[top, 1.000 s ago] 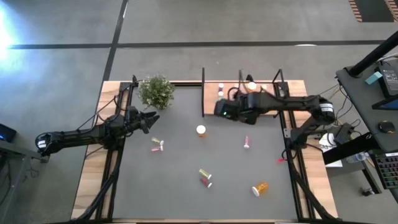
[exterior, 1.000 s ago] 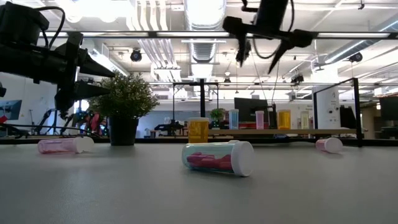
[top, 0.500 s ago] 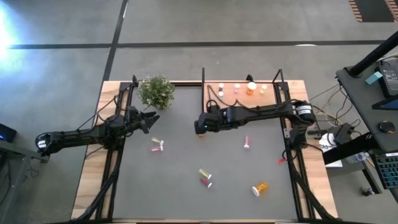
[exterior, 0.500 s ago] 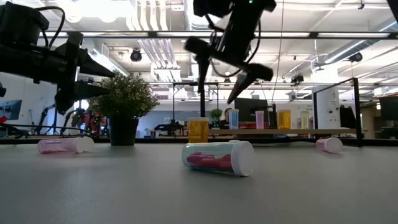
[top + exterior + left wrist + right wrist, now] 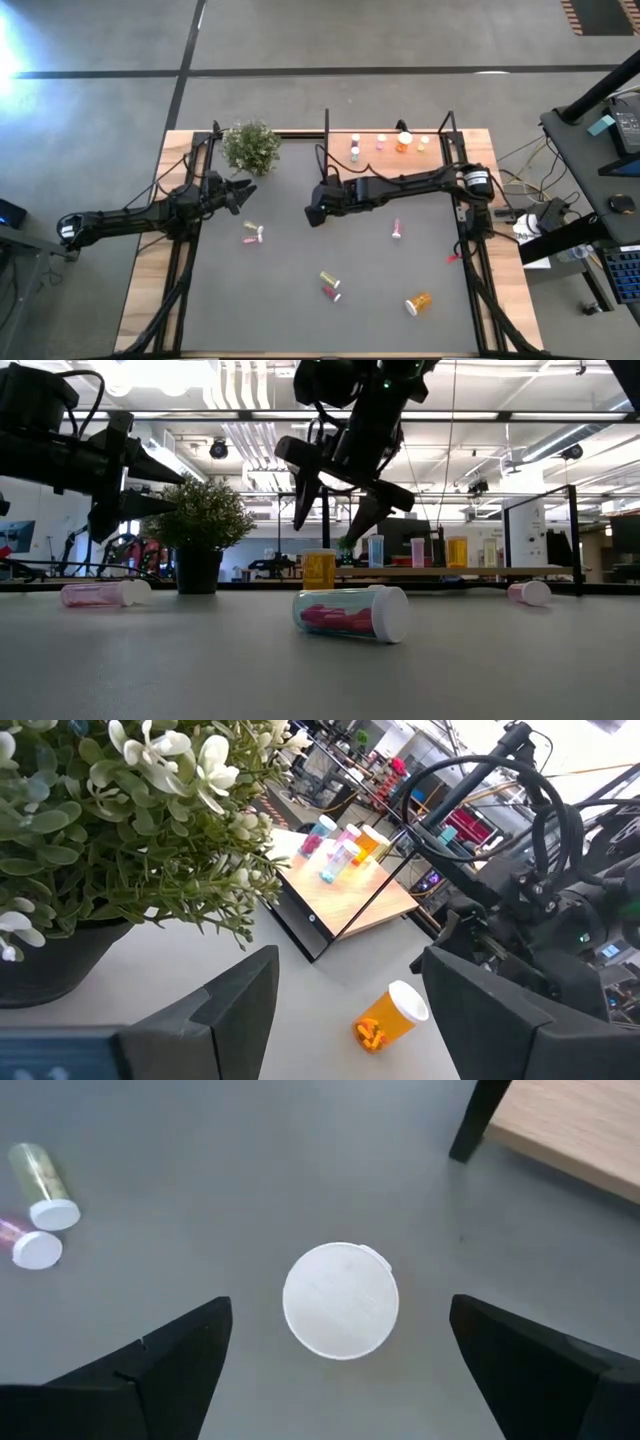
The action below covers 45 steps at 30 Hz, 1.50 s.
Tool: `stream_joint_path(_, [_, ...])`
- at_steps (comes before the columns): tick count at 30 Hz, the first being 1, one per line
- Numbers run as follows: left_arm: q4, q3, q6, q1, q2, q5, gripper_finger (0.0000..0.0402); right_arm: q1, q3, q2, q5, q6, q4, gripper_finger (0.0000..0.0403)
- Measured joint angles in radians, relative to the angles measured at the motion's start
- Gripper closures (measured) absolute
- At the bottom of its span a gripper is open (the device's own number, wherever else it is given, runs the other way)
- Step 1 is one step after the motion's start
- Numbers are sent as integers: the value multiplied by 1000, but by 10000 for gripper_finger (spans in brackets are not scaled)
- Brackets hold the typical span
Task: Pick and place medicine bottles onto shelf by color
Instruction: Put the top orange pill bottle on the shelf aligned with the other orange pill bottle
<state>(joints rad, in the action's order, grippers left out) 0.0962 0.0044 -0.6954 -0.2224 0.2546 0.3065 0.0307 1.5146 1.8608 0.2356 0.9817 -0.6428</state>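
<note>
Grey tabletop (image 5: 300, 290) stretched under both arms, with bottles scattered across it. Right gripper (image 5: 334, 500) hung above an upright orange bottle (image 5: 319, 569), fingers spread wide and empty, its white cap (image 5: 341, 1299) centred between them. That bottle stood near the shelf (image 5: 392, 152). Left gripper (image 5: 240, 191) waited half open beside the plant (image 5: 250, 146), holding nothing.
</note>
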Motion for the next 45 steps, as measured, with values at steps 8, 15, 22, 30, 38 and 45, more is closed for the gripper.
stream_joint_path(8, [0, 0, 0, 0, 0, 0, 171, 0, 0, 7, 0, -25, 9, 37])
stream_joint_path(15, [0, 0, 0, 0, 0, 0, 171, 0, 0, 45, -33, -35, 23, 37])
stream_joint_path(22, [0, 0, 0, 0, 0, 0, 171, 2, 28, 95, -52, -42, 20, 37])
stream_joint_path(30, [0, 0, 0, 0, 0, 0, 171, 5, 76, 151, -16, -30, -17, 73])
stream_joint_path(38, [0, 0, 0, 0, 0, 0, 171, 5, 100, 149, 36, -13, -35, 147])
stream_joint_path(45, [0, 0, 0, 0, 0, 0, 171, 5, 101, 146, 37, -13, -32, 206])
